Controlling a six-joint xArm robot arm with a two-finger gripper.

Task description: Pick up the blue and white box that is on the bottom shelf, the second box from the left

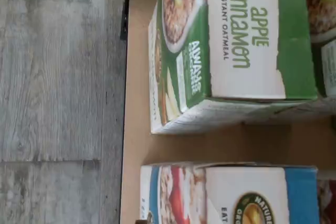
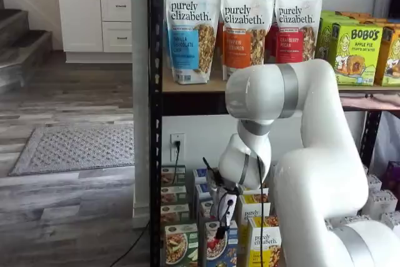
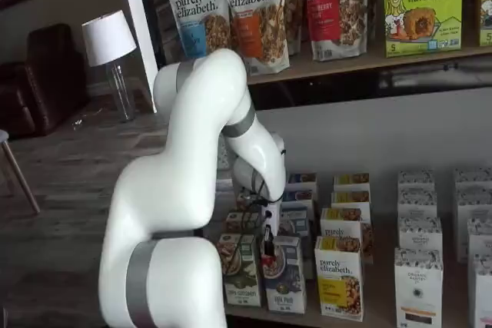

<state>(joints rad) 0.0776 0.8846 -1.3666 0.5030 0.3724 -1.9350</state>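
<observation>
The blue and white box (image 2: pixel 220 246) stands at the front of the bottom shelf (image 3: pixel 369 314), beside a green box (image 2: pixel 180 244). The gripper (image 2: pixel 222 229) reaches down past its top, fingers apart.

The arm (image 2: pixel 294 154) hides part of the blue and white box (image 3: pixel 284 273); end effector (image 2: pixel 222 229) fingers too small to tell

Black steel-post rack (image 2: pixel 155 123), two levels in view. Upper board (image 2: pixel 187 85) carries three purely elizabeth pouches (image 2: pixel 192 29) upright in a row, BOBO'S boxes (image 2: pixel 353 51) beside them. The bottom shelf (image 3: pixel 384 314) holds rows of small upright boxes running front to back: green box (image 3: pixel 240 268) at the front left, the blue and white box (image 3: pixel 283 273) just beside it, yellow-and-white box (image 3: pixel 340 278) next, white boxes (image 3: pixel 419 286) further right. Wrist view shows tan board between the green and blue boxes.
</observation>
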